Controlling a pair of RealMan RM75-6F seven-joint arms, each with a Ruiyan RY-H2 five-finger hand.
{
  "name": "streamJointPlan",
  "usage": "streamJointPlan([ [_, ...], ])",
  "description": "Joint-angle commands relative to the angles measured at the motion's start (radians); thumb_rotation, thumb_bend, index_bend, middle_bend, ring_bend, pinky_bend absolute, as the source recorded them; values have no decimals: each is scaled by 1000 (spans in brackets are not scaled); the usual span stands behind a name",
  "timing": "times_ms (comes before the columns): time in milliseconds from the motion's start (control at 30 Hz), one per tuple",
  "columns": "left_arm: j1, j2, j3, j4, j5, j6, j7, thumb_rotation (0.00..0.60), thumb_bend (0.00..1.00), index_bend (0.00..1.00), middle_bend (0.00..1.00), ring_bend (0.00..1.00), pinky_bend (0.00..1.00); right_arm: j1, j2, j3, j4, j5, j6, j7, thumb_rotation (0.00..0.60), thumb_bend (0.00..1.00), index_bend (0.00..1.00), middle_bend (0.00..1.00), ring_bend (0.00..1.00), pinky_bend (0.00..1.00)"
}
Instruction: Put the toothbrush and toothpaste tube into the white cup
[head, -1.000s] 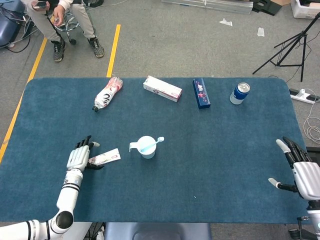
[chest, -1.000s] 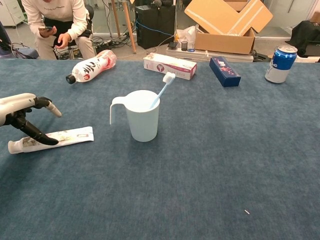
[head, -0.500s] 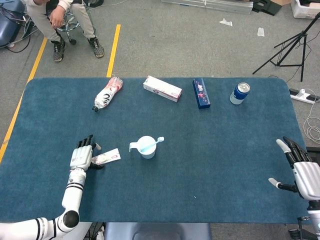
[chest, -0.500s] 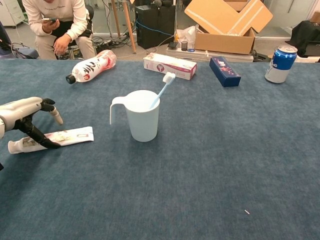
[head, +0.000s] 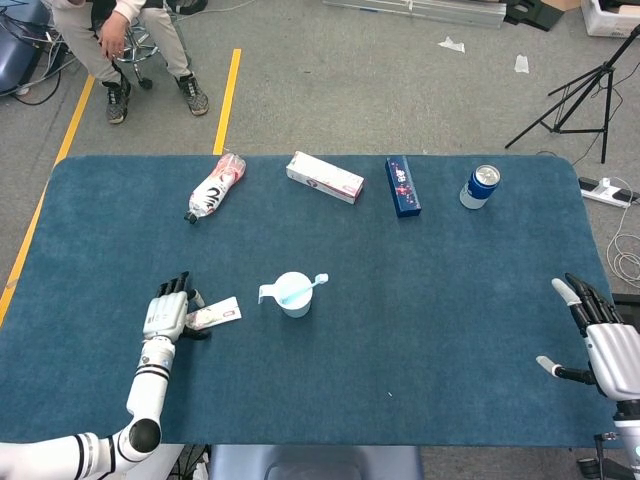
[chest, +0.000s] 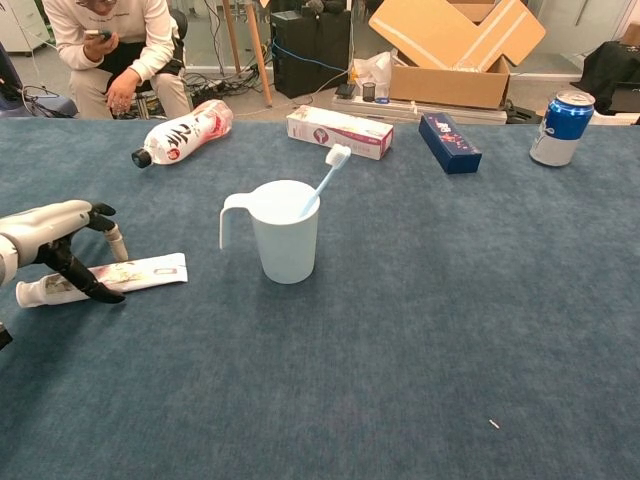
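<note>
The brush (chest: 322, 180) stood in the cup (chest: 285, 231) near the table's (head: 420, 300) middle, head leaning right over the rim. The tube (chest: 110, 277) lay flat left of the cup. The left hand (chest: 55, 240) arched over the tube's left end, fingers apart, thumb tip down beside it, not gripping. The right hand (head: 600, 340) hung at the right edge, fingers spread, holding nothing.

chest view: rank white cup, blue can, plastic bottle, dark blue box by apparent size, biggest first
1. white cup, clearly largest; it also sits nearest the camera.
2. plastic bottle, lying on its side.
3. blue can.
4. dark blue box, smallest in this view. All three stand further back, so true sizes are unsure.
</note>
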Motion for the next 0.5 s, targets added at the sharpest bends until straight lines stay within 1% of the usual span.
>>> streamJointPlan([
  [33, -3, -4, -3, 5, -4, -2, 0, 600, 41, 409, 0, 0, 0, 0, 0, 0, 0, 0, 0, 1, 600, 0, 0, 0, 0, 150],
  [300, -14, -13, -17, 21, -22, -11, -7, 600, 46, 437, 0, 0, 0, 1, 2, 1, 0, 1, -1, 3, 600, 0, 0, 0, 0, 150],
  [500, -22, -24, -16, 35, -28, -12, -1, 600, 76, 452, 0, 0, 0, 1, 2, 0, -1, 2, -3, 2, 600, 0, 0, 0, 0, 150],
])
